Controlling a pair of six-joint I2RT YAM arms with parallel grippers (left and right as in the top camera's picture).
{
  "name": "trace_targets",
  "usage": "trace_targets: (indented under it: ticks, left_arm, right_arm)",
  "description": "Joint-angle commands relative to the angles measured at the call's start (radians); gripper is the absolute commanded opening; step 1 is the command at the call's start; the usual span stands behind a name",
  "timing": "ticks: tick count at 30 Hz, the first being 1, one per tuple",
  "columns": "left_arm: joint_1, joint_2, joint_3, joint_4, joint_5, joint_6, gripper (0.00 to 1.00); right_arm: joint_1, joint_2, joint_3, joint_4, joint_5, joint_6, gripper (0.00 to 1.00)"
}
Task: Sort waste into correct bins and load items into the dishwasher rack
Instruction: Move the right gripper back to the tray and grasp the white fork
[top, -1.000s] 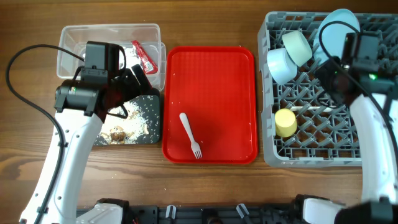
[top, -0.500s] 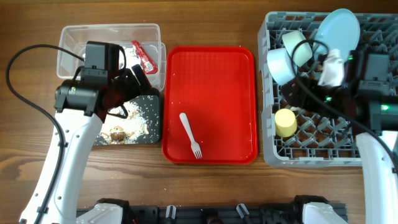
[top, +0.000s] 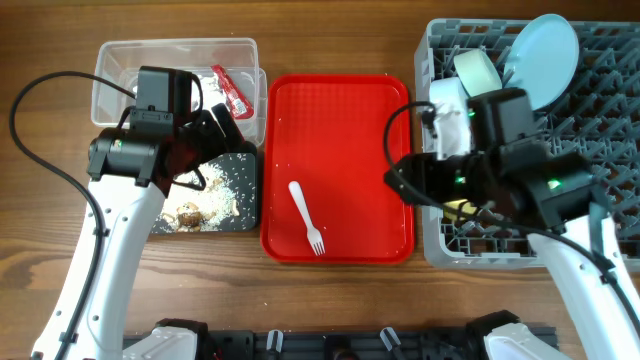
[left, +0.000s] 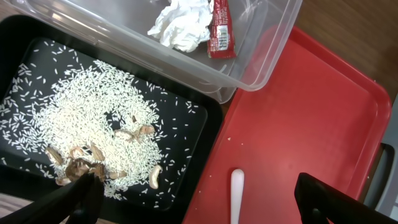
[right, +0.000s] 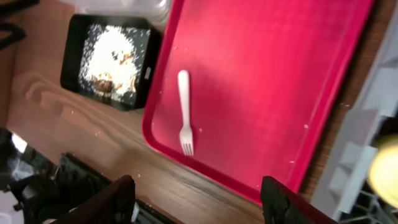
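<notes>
A white plastic fork (top: 305, 217) lies on the flat red tray (top: 340, 100). My right gripper (top: 398, 182) is open and empty above the tray's right edge; the fork (right: 185, 112) lies ahead of its fingers (right: 199, 205). My left gripper (top: 215, 135) is open and empty over the corner where clear tub (top: 130, 70) and black tray (top: 247, 222) meet. The tub holds the red-and-white wrapper (left: 219, 31) and tissue (left: 180, 25). The black tray holds rice and brown scraps (left: 93, 158). The grey rack (top: 600, 150) holds the blue plate (top: 543, 55), mint bowl (top: 478, 72), light blue bowl (top: 445, 100) and yellow cup (top: 460, 210). The spoon is hidden.
The red tray sits between the bins on the left and the rack on the right. Wooden table (top: 340, 300) shows along the front edge. My right arm covers the rack's front-left part and partly hides the yellow cup.
My right arm swung from over the rack's back to the left, and its gripper is now over the red tray's right edge. The left arm has not moved.
</notes>
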Motion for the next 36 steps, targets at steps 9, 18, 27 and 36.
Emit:
trace_targets:
  ticks: [9, 18, 27, 36]
  left_arm:
    - [0.008, -0.018, 0.014, -0.001, -0.017, 0.001, 1.00]
    - [0.008, -0.018, 0.014, -0.001, -0.017, 0.001, 1.00]
    - [0.008, -0.018, 0.014, -0.001, -0.017, 0.001, 1.00]
    - [0.008, -0.018, 0.014, -0.001, -0.017, 0.001, 1.00]
  right_arm:
    - [0.131, -0.004, 0.006, 0.024, 0.047, 0.095, 0.66]
    - [0.241, 0.023, 0.006, 0.029, 0.077, 0.166, 0.66]
    - [0.350, 0.074, 0.006, 0.062, 0.120, 0.206, 0.66]
    - [0.500, 0.183, 0.006, 0.122, 0.270, 0.296, 0.63]
